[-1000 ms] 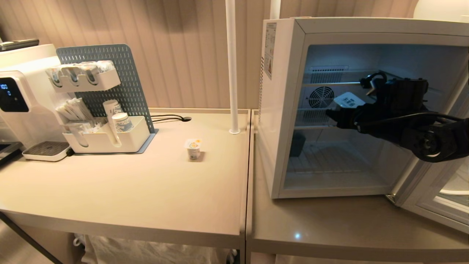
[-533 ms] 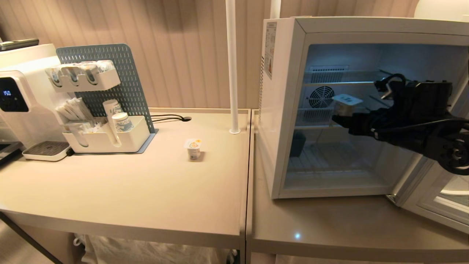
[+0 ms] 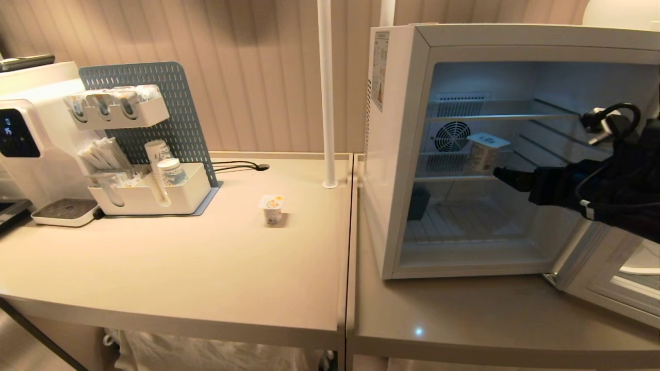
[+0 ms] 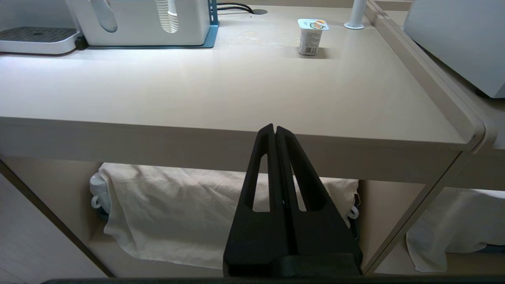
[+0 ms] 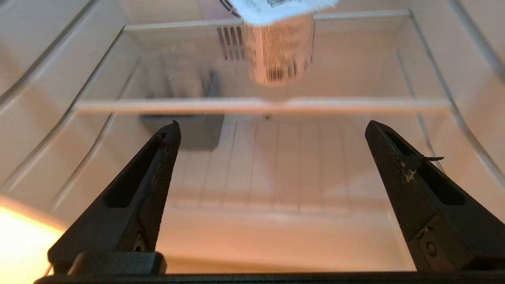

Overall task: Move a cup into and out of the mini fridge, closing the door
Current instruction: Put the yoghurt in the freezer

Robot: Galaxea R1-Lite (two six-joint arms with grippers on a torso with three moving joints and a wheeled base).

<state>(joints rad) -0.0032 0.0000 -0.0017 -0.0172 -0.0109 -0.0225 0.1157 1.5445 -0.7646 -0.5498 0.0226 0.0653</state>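
The white mini fridge [image 3: 394, 154] stands open on the right-hand table, its door [image 3: 608, 278] swung out to the right. A sealed white cup [image 3: 482, 153] stands upright on the middle glass shelf inside, and it also shows as the cup [image 5: 278, 47] in the right wrist view. My right gripper [image 3: 508, 178] sits just outside the fridge mouth, a little right of and below the cup. This right gripper [image 5: 272, 125] is open wide with nothing between its fingers. My left gripper [image 4: 275, 128] is shut and empty, parked low in front of the left table's edge.
A second sealed cup [image 3: 271, 208] stands on the left table. A white machine [image 3: 26, 139] and a blue pegboard organiser [image 3: 149, 154] sit at the back left. A white pole [image 3: 326, 93] rises between the tables. White cloth [image 4: 177, 213] lies on the shelf below.
My right gripper has let go of the cup, opened wide and drawn back out of the fridge toward the right. The cup stays on the middle shelf.
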